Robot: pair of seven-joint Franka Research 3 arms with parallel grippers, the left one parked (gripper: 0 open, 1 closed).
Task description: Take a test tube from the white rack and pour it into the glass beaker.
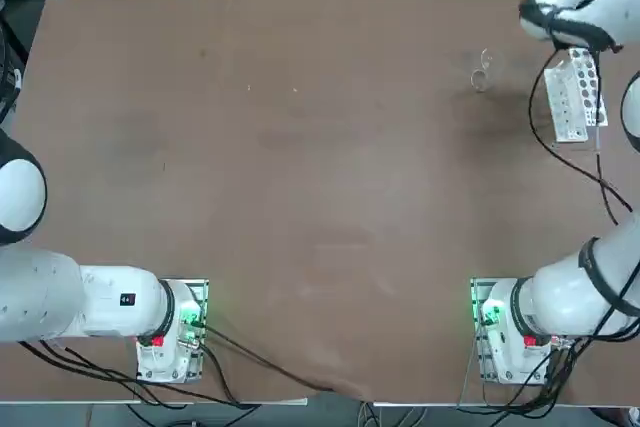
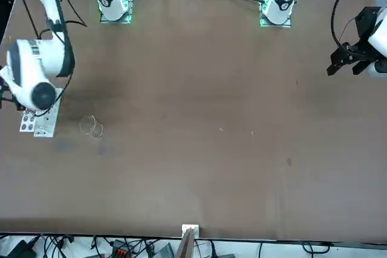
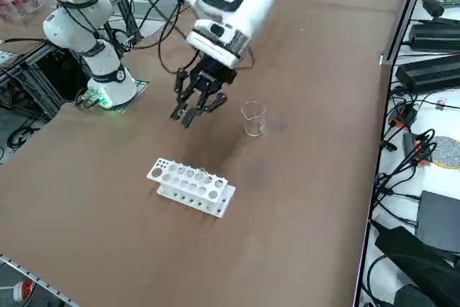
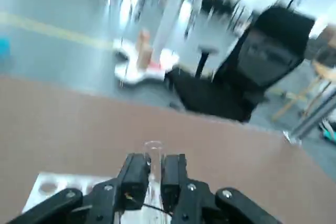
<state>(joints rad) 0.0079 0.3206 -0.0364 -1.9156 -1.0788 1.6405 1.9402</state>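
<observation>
Right gripper (image 4: 153, 174) clamping clear test tube (image 4: 153, 153), hovering above white rack (image 3: 190, 186); glass beaker (image 3: 253, 118) standing beside rack, nr gripper

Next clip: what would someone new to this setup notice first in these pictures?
Probably the right gripper, raised above the brown table by the white rack, shut on a clear test tube. The rack and the beaker stand close together near the table's edge at the robot's right, apart from each other.
</observation>
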